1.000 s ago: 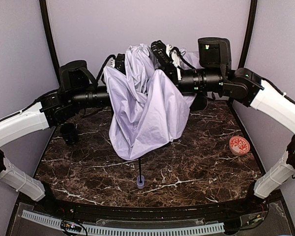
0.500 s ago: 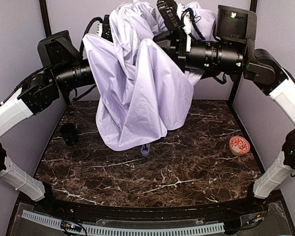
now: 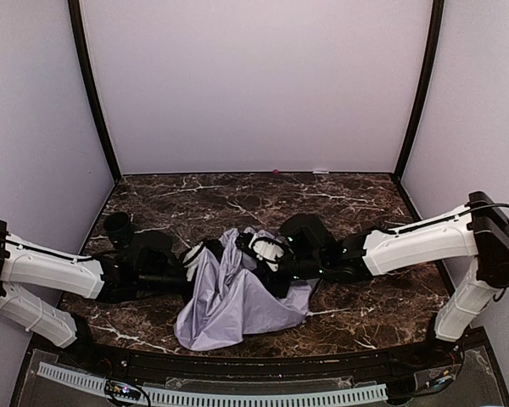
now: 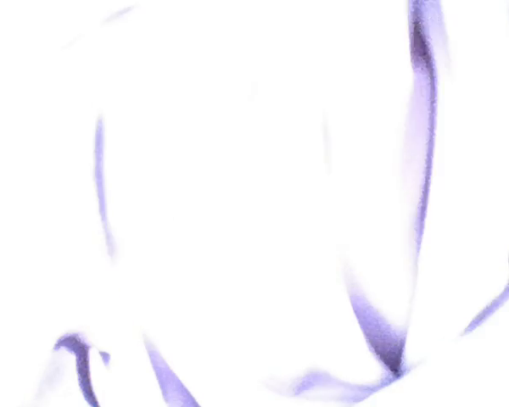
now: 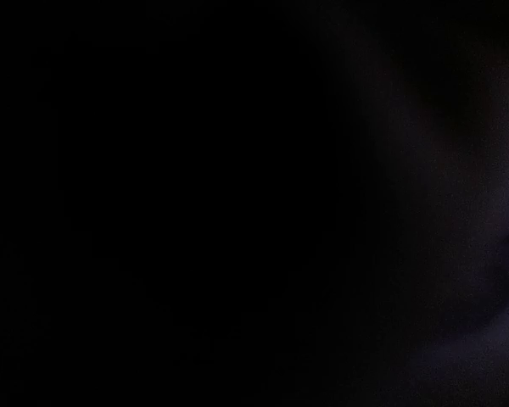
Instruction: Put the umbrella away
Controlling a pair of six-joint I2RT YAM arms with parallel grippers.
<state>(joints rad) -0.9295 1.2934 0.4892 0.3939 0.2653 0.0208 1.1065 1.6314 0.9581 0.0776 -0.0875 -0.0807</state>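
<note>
Umbrella (image 3: 237, 298), aloft 0.5 s ago, has been lowered onto tabletop (image 3: 365, 203), bunched btwn left gripper (image 3: 205, 256) & right gripper (image 3: 256, 248). Grip states can't be told, both fabric-covered. Folding judged next.

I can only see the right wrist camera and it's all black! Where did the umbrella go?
Observer: In the top view, the umbrella lies crumpled on the table, near the front edge.
Operator: Is my gripper near it?
Observer: Yes. The right gripper is at the fabric's top edge, but I cannot tell whether it is shut.
Operator: What about the other arm?
Observer: The left gripper meets the umbrella from the opposite side, and its camera shows only bright pale fabric.
</note>
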